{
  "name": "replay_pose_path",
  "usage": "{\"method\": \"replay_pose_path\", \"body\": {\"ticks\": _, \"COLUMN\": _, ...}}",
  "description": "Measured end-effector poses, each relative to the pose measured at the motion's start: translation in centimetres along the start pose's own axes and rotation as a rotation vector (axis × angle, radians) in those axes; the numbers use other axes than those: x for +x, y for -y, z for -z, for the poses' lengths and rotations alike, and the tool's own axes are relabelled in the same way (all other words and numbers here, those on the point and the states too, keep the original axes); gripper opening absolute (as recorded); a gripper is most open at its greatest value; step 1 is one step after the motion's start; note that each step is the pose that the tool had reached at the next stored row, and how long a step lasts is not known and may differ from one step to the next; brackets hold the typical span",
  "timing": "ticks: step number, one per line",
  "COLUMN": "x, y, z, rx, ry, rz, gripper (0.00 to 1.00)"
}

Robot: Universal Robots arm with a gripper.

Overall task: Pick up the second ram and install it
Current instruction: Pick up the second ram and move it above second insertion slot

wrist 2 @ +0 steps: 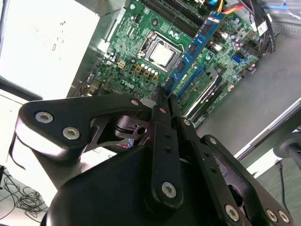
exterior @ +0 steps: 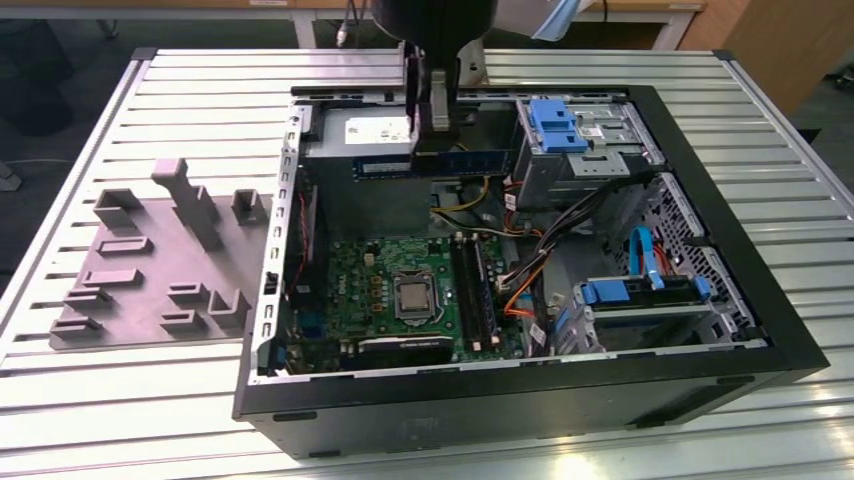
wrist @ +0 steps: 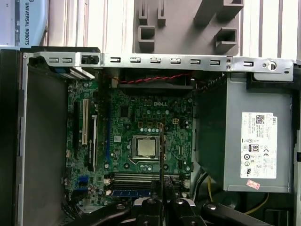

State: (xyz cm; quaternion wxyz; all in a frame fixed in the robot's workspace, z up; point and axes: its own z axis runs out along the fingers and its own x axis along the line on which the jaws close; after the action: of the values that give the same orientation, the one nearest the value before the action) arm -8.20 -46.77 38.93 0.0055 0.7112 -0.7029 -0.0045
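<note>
**Second ram carried above the open case**

In the exterior view, the second ram (exterior: 474, 161), a thin flat blue-green strip studded with dark chips, is held level by the gripper (exterior: 434, 148) above the open case, apart from the black slot rails (exterior: 474, 290).

In the second wrist view, the jaws are seen closed on the middle of the strip, which juts over the glossy green motherboard (wrist 2: 141, 56).

In the first wrist view, it is met edge-on.

The carry is judged in hand. Seating would call for the edge to be aligned with a free rail.
</note>
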Motion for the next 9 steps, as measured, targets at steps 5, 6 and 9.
{"method": "replay_pose_path", "body": {"ticks": 5, "x": 0.01, "y": 0.64, "z": 0.01, "rx": 0.0000, "ry": 0.0000, "rz": 0.000, "gripper": 0.14}}
{"method": "replay_pose_path", "body": {"ticks": 6, "x": 0.01, "y": 0.78, "z": 0.01, "rx": 0.0000, "ry": 0.0001, "rz": 0.000, "gripper": 0.14}}
{"method": "replay_pose_path", "body": {"ticks": 9, "x": 0.02, "y": 1.20, "z": 0.02, "rx": 0.0000, "ry": 0.0000, "rz": 0.000, "gripper": 0.14}}
